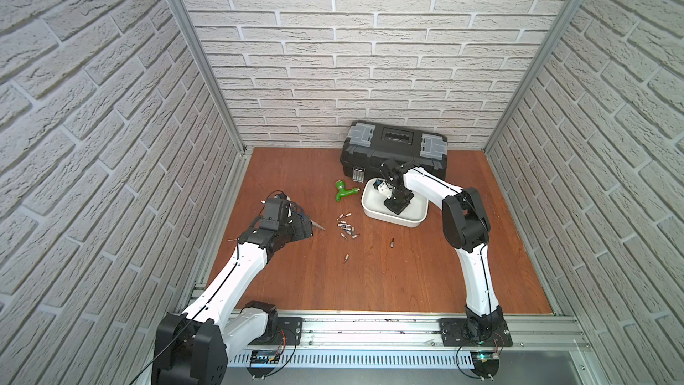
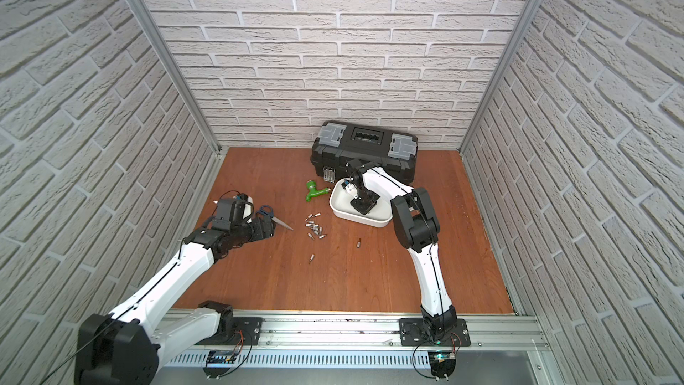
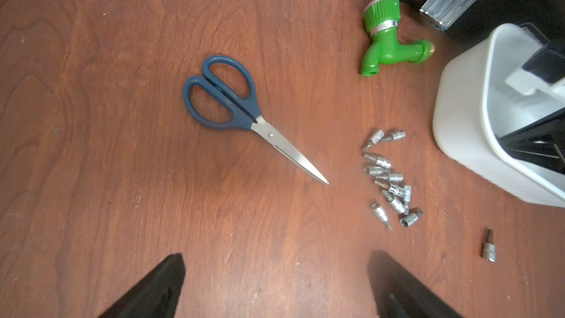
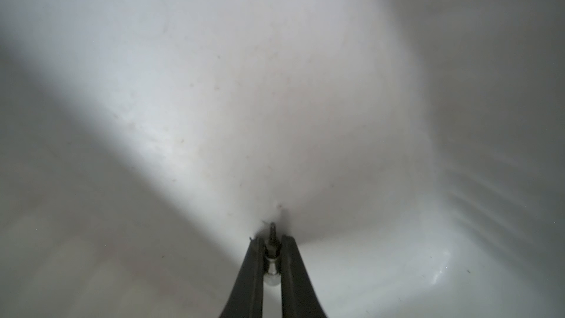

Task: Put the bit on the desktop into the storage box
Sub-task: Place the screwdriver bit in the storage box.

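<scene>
Pinching one bit (image 4: 272,258), long axis aimed at the floor, right end effector (image 4: 271,238) hangs inside storage box (image 1: 392,221); left end effector (image 3: 275,255) spread; loose bits (image 1: 346,225) on worktop (image 1: 407,272) at box's 8 o'clock.

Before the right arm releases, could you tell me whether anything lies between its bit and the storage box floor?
Nothing visible does: the right gripper holds the bit inside the storage box, over its bare white floor.
</scene>
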`<state>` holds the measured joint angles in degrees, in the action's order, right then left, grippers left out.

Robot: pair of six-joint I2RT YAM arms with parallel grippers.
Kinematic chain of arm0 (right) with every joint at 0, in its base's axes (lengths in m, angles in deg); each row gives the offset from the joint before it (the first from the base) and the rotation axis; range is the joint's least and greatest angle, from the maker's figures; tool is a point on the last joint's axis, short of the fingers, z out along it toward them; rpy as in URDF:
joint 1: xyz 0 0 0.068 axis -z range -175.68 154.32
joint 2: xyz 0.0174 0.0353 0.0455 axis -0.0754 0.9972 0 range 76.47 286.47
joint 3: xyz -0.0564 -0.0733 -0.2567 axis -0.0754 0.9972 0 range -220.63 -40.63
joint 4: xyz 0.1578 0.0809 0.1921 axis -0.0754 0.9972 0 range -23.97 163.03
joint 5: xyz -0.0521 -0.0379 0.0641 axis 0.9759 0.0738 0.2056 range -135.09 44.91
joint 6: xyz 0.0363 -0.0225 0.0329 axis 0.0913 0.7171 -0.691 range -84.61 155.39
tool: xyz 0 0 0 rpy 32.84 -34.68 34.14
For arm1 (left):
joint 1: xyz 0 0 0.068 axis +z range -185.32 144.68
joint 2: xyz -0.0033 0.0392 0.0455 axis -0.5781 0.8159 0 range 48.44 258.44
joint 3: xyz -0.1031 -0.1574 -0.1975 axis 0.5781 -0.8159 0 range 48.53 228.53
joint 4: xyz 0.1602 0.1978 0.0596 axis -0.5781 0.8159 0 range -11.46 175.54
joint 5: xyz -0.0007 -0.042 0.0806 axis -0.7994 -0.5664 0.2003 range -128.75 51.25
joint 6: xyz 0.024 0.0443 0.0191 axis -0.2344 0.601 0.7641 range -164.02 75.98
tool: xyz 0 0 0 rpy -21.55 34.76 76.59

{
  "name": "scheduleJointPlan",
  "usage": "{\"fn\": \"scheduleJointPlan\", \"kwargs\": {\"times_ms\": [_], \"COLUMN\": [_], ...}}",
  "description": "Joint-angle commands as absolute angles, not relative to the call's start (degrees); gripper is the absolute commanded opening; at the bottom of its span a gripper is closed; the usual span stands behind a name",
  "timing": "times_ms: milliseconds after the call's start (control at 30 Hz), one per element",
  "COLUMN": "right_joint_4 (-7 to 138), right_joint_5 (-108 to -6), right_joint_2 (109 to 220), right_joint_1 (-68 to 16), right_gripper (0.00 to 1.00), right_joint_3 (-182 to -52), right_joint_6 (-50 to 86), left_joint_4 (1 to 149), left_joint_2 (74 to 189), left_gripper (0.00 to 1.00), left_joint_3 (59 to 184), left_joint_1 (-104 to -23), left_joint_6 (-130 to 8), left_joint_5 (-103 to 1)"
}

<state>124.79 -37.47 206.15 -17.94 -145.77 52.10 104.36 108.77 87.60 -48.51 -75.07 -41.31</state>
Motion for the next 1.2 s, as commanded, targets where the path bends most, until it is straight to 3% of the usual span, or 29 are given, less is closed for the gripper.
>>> {"fn": "scheduleJointPlan", "kwargs": {"times_ms": [0, 433, 733, 1167], "right_joint_4": [124.1, 123.3, 121.6, 117.6], "right_joint_5": [-38.5, -38.6, -37.7, -36.1], "right_joint_2": [206.1, 204.9, 199.8, 186.2], "right_joint_1": [-17.7, -17.6, -17.6, -17.7], "right_gripper": [0.05, 0.11, 0.41, 0.62], "right_joint_3": [-144.6, -142.9, -140.7, -133.3], "right_joint_6": [51.7, 52.1, 51.9, 50.6], "left_joint_4": [104.4, 104.6, 105.1, 105.4], "left_joint_2": [108.9, 108.6, 107.7, 105.3], "left_gripper": [0.99, 0.98, 0.98, 0.98], "left_joint_3": [88.6, 88.6, 88.4, 87.9], "left_joint_1": [-48.7, -48.7, -48.7, -49.2], "left_joint_6": [-74.2, -74.1, -74.3, -75.8], "left_joint_5": [-40.7, -40.5, -40.6, -41.8]}}
